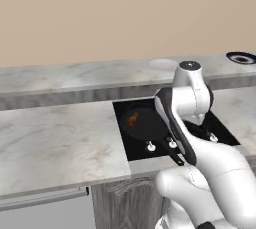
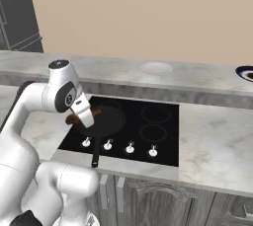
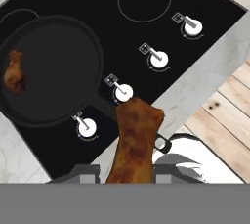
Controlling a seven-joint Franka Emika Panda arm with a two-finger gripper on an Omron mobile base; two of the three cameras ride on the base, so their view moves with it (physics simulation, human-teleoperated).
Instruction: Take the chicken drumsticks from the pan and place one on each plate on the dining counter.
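1. We see a kitchen with a black hob set into a marble table, and behind it a raised dining counter running left to right.
2. Our gripper is pinching one drumstick between its two fingers, narrowly spread to the width of the meat. In the hand view the piece rises from between the fingers, above the near edge of the hob and its knobs.
3. In the right base view the gripper hangs over the left part of the pan, just above it, with the brown piece at its tip.
4. The pan sits on the left side of the hob, handle pointing toward us. The second drumstick lies inside it near the rim.
5. Two plates wait on the dining counter: a whitish plate near the middle, behind the hob, and a dark-rimmed plate far to the right. Both look bare.
6. We judge the main risk to be the drumstick slipping out. It is glossy, held by one end, and most of it sticks out past the fingers, so a fast swing could twist it loose.
7. A second risk is a low carry. The dining counter stands higher than the hob, so the meat could strike its thick edge and be knocked free.
8. Releasing off-centre could leave it on the plate's rim or rolling off.
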